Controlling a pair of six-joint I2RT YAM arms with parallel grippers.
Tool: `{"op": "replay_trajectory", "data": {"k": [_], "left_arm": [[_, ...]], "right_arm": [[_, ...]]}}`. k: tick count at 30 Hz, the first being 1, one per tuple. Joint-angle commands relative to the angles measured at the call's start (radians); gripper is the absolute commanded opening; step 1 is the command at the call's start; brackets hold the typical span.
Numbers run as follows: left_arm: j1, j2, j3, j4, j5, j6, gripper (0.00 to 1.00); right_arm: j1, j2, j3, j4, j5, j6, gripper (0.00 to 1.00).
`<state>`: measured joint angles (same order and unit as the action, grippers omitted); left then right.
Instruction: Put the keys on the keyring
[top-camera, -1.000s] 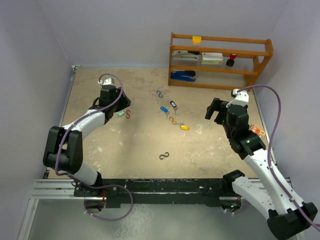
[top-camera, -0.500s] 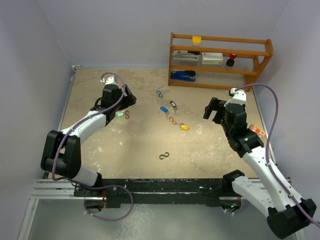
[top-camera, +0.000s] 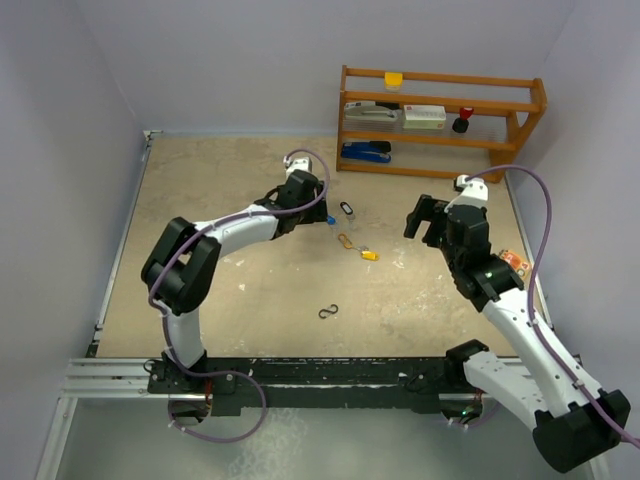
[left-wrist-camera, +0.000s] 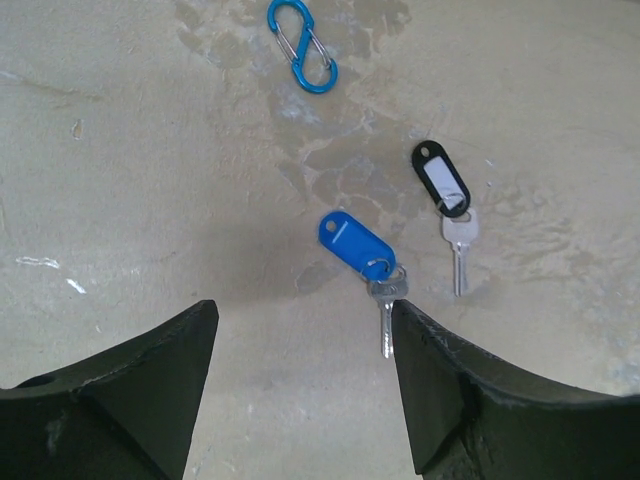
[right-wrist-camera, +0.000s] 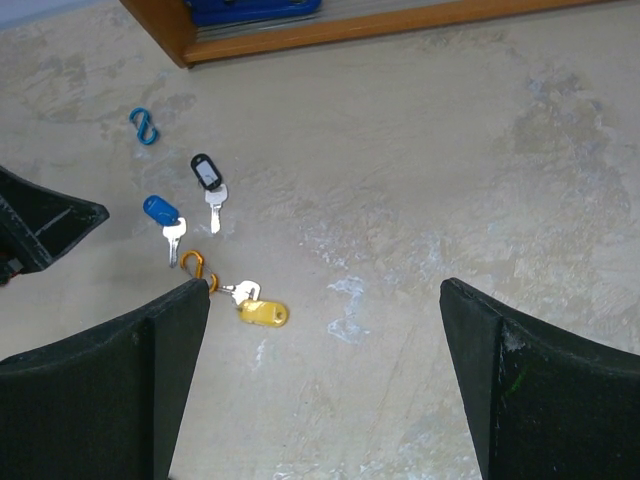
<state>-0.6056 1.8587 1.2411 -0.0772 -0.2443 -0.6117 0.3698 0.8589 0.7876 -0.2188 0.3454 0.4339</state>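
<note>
Left gripper (left-wrist-camera: 300, 335) fingers are spread over the blue-tagged key (left-wrist-camera: 357, 245); light, flat, probably best pinched by its tag.

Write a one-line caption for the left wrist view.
Open left claw poised near blue-tagged key, black-tagged key and blue hook.

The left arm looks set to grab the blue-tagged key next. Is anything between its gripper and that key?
Nothing visible does. The left gripper is open above bare table, with the blue-tagged key just ahead of its fingers. The black-tagged key lies apart, off to the side, and the blue S-hook lies farther ahead.
</note>
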Motion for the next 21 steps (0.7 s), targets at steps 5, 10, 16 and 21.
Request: {"op": "replay_trajectory", "data": {"k": [5,10,16,21], "left_arm": [[0.0,0.098,0.156,-0.047,-0.11,0.045,0.65],[0.0,0.095,0.142,-0.028,-0.122,0.038,0.64],[0.005,0.013,0.105,-0.04,-0.176,0.003,0.63],[0.026,-0.066,0.076,-0.024,-0.145,-0.032,0.62]], "right_arm": [[-0.005,0.021,0.007,0.055,-0.049,-0.026,1.0],[-0.005,0.062,0.017,0.066,-0.056,-0.045,0.99],[-0.004,0.231,0.106,0.074,-0.187,-0.091,0.94],[0.019,0.456,0.257,0.096,-0.266,-0.103,0.89]]}}
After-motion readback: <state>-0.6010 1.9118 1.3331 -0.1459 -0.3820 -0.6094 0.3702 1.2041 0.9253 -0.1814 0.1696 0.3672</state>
